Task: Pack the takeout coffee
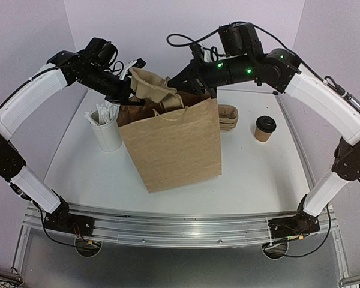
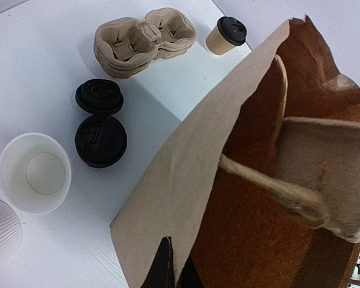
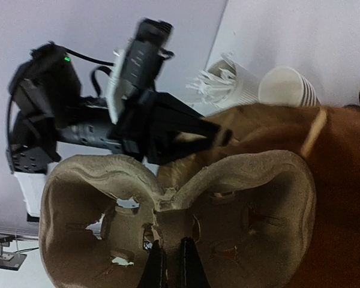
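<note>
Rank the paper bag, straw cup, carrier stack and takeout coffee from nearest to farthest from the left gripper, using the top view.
1. paper bag: its rim sits in the left gripper's jaws.
2. straw cup: just left of the bag.
3. carrier stack: behind the bag's right side.
4. takeout coffee: far right of the table.

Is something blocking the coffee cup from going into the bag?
Yes. The right end effector holds a cardboard cup carrier at the mouth of the bag. On the table nothing visible stands between the coffee cup and the bag.
</note>
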Tool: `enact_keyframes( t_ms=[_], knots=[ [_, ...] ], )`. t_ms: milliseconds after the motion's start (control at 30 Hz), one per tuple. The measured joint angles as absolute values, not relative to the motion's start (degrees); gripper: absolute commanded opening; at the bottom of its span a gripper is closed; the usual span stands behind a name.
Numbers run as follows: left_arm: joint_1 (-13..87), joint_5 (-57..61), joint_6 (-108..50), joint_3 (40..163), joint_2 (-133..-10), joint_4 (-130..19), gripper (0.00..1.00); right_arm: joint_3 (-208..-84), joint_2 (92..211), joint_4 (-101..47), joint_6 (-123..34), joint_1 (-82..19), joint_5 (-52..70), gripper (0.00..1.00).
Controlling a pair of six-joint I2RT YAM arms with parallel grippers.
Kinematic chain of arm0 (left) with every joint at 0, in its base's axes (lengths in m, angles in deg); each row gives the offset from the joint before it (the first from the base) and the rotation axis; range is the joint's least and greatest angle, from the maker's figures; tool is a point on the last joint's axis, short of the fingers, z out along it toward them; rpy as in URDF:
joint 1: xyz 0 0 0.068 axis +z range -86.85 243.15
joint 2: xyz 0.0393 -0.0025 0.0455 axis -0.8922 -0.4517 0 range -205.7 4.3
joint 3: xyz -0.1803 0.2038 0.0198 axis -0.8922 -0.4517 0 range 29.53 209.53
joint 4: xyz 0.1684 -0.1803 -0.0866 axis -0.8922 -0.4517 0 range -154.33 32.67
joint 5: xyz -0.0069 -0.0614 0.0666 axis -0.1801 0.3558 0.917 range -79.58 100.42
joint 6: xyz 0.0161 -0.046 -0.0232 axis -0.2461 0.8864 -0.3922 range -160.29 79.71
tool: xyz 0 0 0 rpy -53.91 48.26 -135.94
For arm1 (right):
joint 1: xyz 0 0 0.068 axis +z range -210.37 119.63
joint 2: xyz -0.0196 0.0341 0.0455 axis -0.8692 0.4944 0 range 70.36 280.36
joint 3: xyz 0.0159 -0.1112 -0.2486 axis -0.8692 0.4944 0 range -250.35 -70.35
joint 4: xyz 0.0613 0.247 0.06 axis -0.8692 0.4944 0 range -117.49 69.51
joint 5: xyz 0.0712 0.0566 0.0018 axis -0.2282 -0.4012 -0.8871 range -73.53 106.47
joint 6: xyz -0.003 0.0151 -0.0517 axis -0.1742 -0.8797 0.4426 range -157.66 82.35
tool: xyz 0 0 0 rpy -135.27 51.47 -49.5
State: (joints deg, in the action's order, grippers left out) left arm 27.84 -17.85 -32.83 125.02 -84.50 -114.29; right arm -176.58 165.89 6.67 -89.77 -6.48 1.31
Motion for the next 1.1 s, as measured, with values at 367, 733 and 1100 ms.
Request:
enact_keyframes(
  t_ms=[367,733,1100],
  knots=[
    [27.8,-22.09,-36.13,125.0,-84.5,-114.51,0.0,-177.56,167.04,21.29,-87.89,-3.86,10.88,0.0],
    [26.28,-21.52,-33.2,125.07,-84.54,-114.03,0.0,-199.25,183.62,39.68,-87.21,3.08,30.14,0.0],
    [25.92,-19.34,-28.99,127.06,-87.23,-113.85,0.0,-209.7,193.59,47.9,-89.83,7.04,44.22,0.0]
  ],
)
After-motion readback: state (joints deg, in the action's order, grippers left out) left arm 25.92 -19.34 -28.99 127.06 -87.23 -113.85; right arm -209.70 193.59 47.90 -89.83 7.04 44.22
